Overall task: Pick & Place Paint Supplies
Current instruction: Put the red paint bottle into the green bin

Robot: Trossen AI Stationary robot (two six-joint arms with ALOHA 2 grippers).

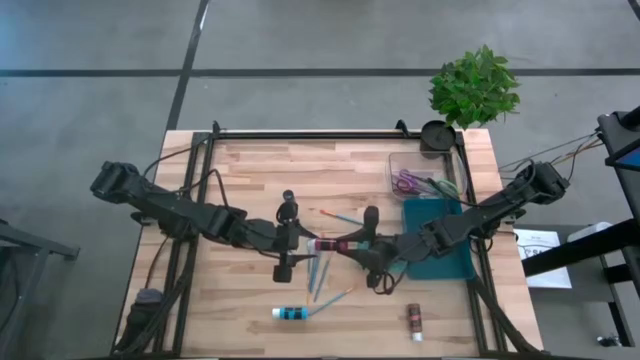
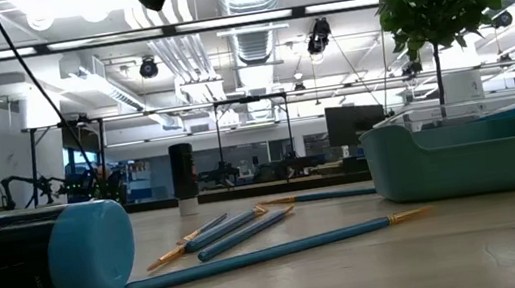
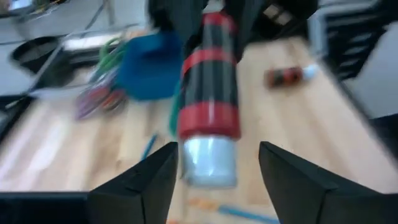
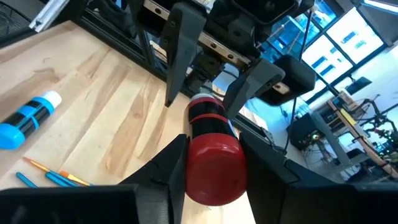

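A red-and-black paint tube (image 1: pixel 330 244) with a white cap hangs level in the air between my two grippers, above the table's middle. My right gripper (image 1: pixel 358 246) is shut on its red end. My left gripper (image 3: pixel 217 180) is open, and its fingers stand on either side of the white cap (image 3: pixel 211 163) without plainly touching it. A blue tube (image 1: pixel 292 313) and a brown tube (image 1: pixel 414 320) lie on their sides near the table's near edge. Several blue-handled brushes (image 1: pixel 320 275) lie flat under the grippers. The teal palette (image 1: pixel 438 240) sits under my right arm. My right gripper pinches the tube's red closed end (image 4: pixel 214 163) between its two fingers (image 4: pixel 168 177), coming level from the table's right, fingers along the tube. The tube is lifted clear and lies level, with its cap end pointing toward my left gripper.
A clear bin (image 1: pixel 420 180) with colourful items stands at the far right, beside a black round pot (image 1: pixel 437 135) and a potted plant (image 1: pixel 475 85). In the low view the teal tray (image 2: pixel 470 149) stands at the right and the blue tube (image 2: pixel 31 259) lies close at the left.
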